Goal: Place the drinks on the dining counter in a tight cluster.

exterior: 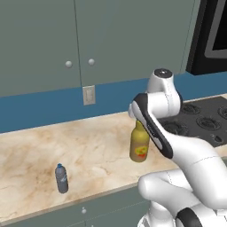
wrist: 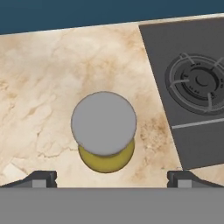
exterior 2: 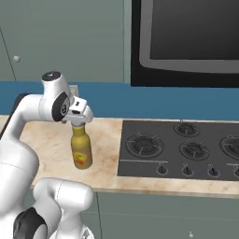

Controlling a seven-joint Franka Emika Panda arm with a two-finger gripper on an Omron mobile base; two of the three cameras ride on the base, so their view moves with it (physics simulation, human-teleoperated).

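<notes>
An amber bottle [exterior: 139, 146] [exterior 2: 81, 149] with a yellow-red label stands upright on a beige wall counter [exterior: 88, 146], just left of the stove. In the hand view its round grey cap [wrist: 103, 123] sits between my two spread fingertips [wrist: 41, 178]. My gripper [exterior 2: 78, 119] [wrist: 111, 178] hangs open directly over the cap, with nothing in its grasp. A small slim greyish water bottle [exterior: 61, 178] stands upright near the counter's front edge, well to the left of the amber one. The dining counter is out of view.
A black gas stove [exterior 2: 182, 149] [wrist: 192, 96] lies to the right of the amber bottle. Above it hangs a black microwave [exterior 2: 186, 42]. Behind the counter are a blue backsplash with a wall outlet [exterior: 88, 95] and grey-green cabinets [exterior: 66, 35].
</notes>
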